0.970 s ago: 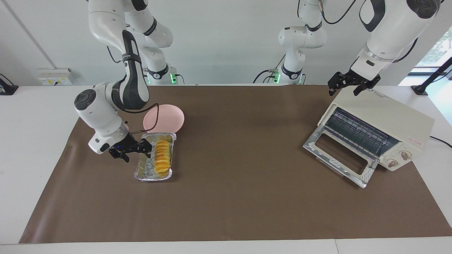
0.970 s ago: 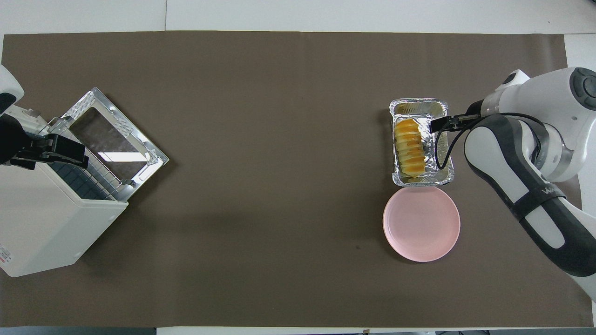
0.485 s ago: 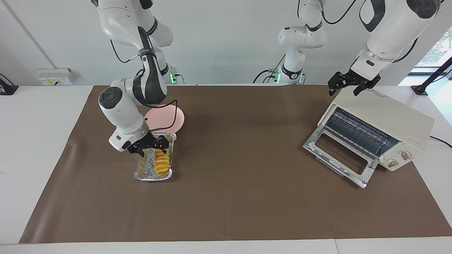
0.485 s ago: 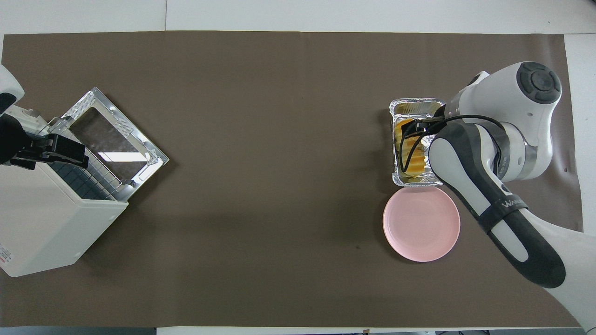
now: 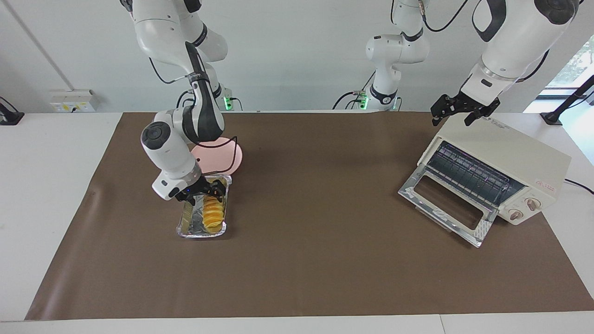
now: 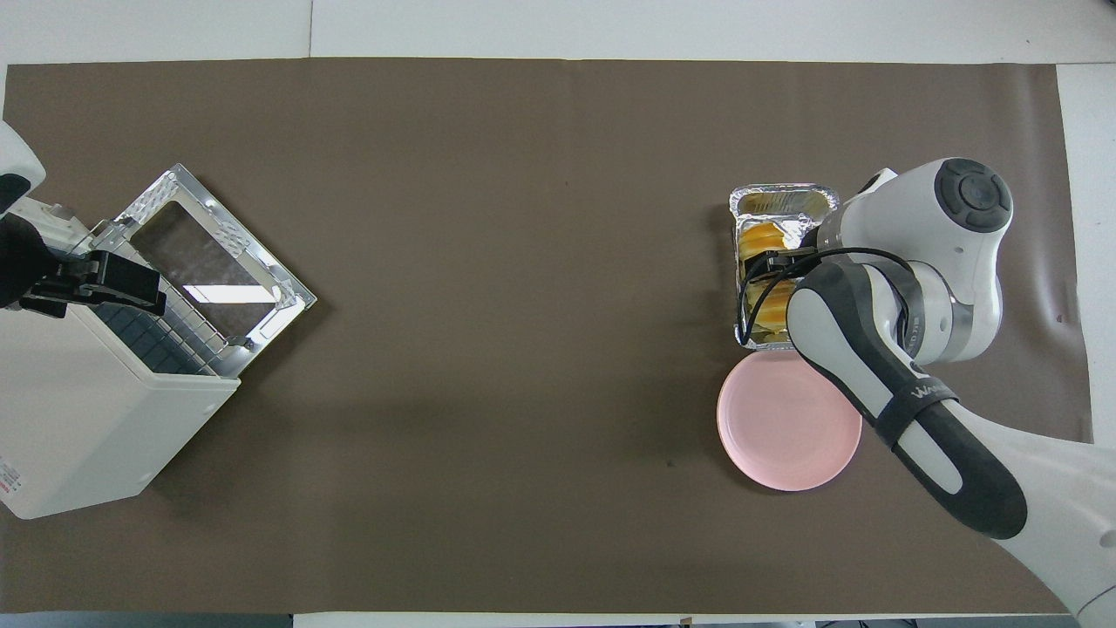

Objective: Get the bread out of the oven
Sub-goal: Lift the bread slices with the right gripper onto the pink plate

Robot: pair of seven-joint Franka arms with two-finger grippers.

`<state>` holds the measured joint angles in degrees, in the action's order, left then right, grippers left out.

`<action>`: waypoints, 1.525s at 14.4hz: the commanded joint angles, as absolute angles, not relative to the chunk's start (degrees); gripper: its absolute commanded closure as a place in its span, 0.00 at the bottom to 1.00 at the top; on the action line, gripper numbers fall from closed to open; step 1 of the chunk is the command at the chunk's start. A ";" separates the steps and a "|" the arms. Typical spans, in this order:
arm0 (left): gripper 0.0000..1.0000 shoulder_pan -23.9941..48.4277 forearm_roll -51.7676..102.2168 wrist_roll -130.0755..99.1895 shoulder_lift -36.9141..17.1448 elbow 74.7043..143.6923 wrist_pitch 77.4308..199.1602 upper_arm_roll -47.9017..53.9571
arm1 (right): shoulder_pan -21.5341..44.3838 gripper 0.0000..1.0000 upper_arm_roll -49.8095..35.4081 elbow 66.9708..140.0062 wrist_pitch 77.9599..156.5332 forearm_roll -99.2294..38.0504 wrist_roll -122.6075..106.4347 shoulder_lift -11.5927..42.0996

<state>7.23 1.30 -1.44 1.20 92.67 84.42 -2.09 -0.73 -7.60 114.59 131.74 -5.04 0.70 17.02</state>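
The bread (image 5: 214, 215) (image 6: 761, 237), a ridged golden loaf, lies in a crinkled foil tray (image 5: 184, 226) (image 6: 779, 193) toward the right arm's end of the table. My right gripper (image 5: 205, 194) (image 6: 769, 267) is open and low over the loaf's middle, fingers on either side of it; contact cannot be told. The cream oven (image 5: 514, 153) (image 6: 83, 419) stands toward the left arm's end, its glass door (image 5: 444, 204) (image 6: 209, 253) dropped open and its rack bare. My left gripper (image 5: 451, 118) (image 6: 144, 290) waits open over the oven's top edge.
A pink plate (image 5: 228, 157) (image 6: 780, 432) sits beside the foil tray, nearer to the robots. A brown mat (image 5: 315, 241) covers the table. The right arm's gripper hangs over the tray, its forearm mostly beside the plate.
The right arm swung in from beside the tray, bringing its gripper over the bread and lower onto it. The left arm has not moved.
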 commanded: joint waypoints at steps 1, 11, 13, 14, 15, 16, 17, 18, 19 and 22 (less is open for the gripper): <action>0.00 6.59 2.02 -1.93 2.11 93.34 84.99 -1.67 | -1.32 0.53 -8.17 116.02 132.98 -4.31 1.41 16.17; 0.00 6.59 2.02 -1.93 2.11 93.34 84.99 -1.67 | -1.58 1.00 -8.44 110.40 122.27 -4.92 1.23 12.50; 0.00 6.59 2.02 -1.93 2.11 93.34 84.99 -1.67 | -1.93 1.00 -8.44 110.13 117.45 -5.71 1.84 9.16; 0.00 6.59 1.93 -1.85 2.11 93.34 84.99 -1.67 | -1.93 1.00 -8.44 110.47 114.64 -6.06 2.45 7.05; 0.00 6.59 2.02 -1.93 2.11 93.34 84.99 -1.67 | -1.93 1.00 -8.44 110.83 112.00 -6.06 3.85 5.47; 0.00 6.59 1.93 -1.85 2.11 93.34 84.99 -1.67 | -1.76 1.00 -8.44 111.09 108.75 -6.06 5.00 3.88; 0.00 6.59 2.02 -1.85 2.11 93.34 84.99 -1.67 | -1.50 1.00 -8.44 111.79 106.02 -6.15 5.44 1.95; 0.00 6.59 2.02 -1.93 2.11 93.34 84.99 -1.67 | -1.32 1.00 -8.44 113.28 104.17 -6.15 6.41 -0.24; 0.00 6.59 2.02 -1.93 2.11 93.34 84.99 -1.67 | -1.23 1.00 -8.52 114.86 102.24 -6.15 7.63 -2.18; 0.00 6.59 2.02 -1.93 2.11 93.34 84.99 -1.67 | -0.09 1.00 -8.53 121.96 98.79 -6.15 11.60 -7.98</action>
